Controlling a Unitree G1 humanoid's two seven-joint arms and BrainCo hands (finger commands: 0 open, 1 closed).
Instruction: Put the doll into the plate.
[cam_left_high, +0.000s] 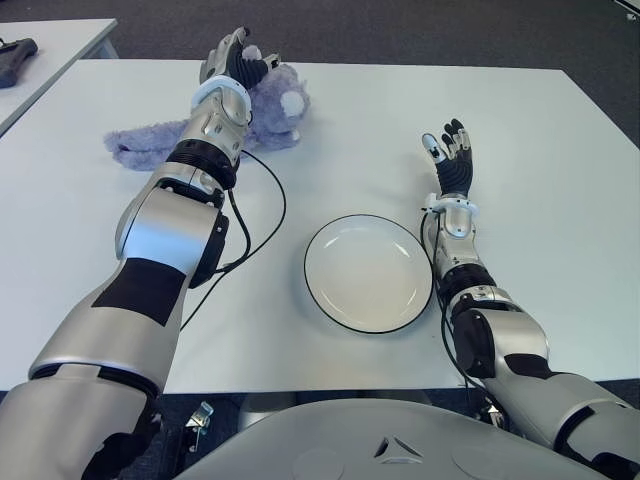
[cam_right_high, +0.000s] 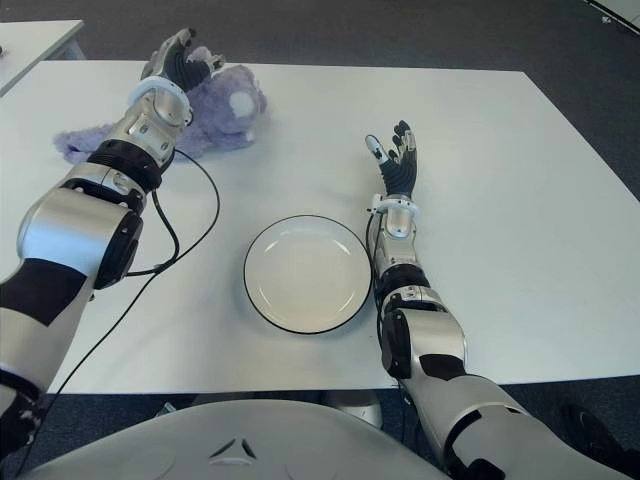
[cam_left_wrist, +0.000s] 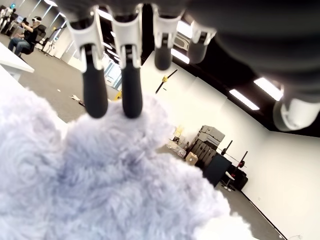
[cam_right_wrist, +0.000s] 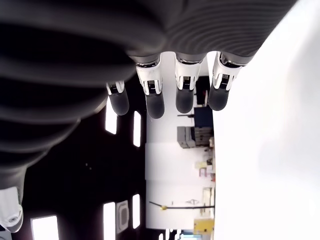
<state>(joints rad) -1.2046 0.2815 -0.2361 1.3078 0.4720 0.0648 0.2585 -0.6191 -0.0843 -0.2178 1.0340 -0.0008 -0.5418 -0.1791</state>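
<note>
left hand (cam_left_high: 235, 62) sits over the soft, light doll (cam_left_high: 275, 105), fingers open; best squeezed round its plump body. right hand (cam_left_high: 450, 150) open beside the plate (cam_left_high: 368, 272).

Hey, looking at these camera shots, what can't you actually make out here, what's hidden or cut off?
- Doll: its middle is hidden behind the left hand and forearm in both eye views; the left wrist view shows only fur, so no face or shape.
- Dark object on the side table: cut off by the left eye view's edge, unidentifiable.
- Right hand: its palm side is only partly seen.
</note>
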